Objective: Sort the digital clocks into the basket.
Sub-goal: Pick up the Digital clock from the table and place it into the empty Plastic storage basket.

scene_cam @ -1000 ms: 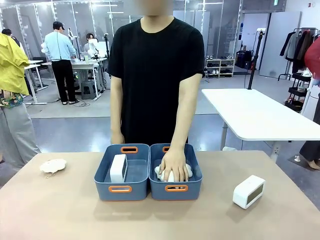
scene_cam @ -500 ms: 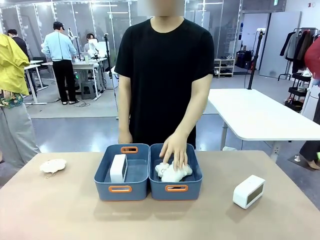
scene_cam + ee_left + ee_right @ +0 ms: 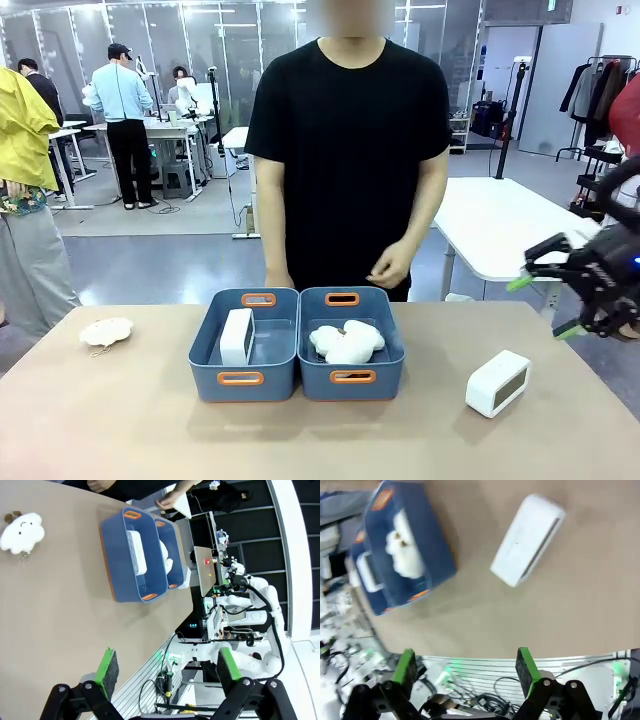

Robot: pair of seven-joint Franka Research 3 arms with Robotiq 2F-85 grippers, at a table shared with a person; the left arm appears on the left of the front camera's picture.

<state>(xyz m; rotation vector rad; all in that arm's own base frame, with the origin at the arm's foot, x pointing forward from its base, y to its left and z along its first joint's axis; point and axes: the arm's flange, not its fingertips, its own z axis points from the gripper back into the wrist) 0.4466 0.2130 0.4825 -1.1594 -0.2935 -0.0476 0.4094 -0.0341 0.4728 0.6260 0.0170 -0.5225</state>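
left robot hand (image 3: 167, 666): green pads spread wide, nothing between them, up high and well apart from the baskets.
right robot hand (image 3: 542, 306): spread wide too, holding nothing, up in the air at the right side, above and behind the loose clock, not touching it.
clock in basket (image 3: 237, 336): white, standing on its edge inside the left blue basket (image 3: 205, 378), near that basket's left wall.
loose clock (image 3: 497, 382): white with a grey-green screen, resting on the worktop (image 3: 120, 420) to the right of both baskets, well apart from them, screen turned to the near side.
left blue basket: in the middle of the worktop, orange handle slots at the near and far ends, side by side with the right blue basket (image 3: 392, 378), walls touching.
right blue basket: holding one white plush toy (image 3: 347, 343), soft and lumpy.
cloud plush (image 3: 105, 331): white, with a little face and a small chain, lying alone on the left of the worktop, well apart from the baskets.
person's hand (image 3: 390, 268): lifted up by the belly, behind the right blue basket, fingers loosely curled, touching nothing on the worktop.
person: black T-shirt, standing at the far side of the worktop.
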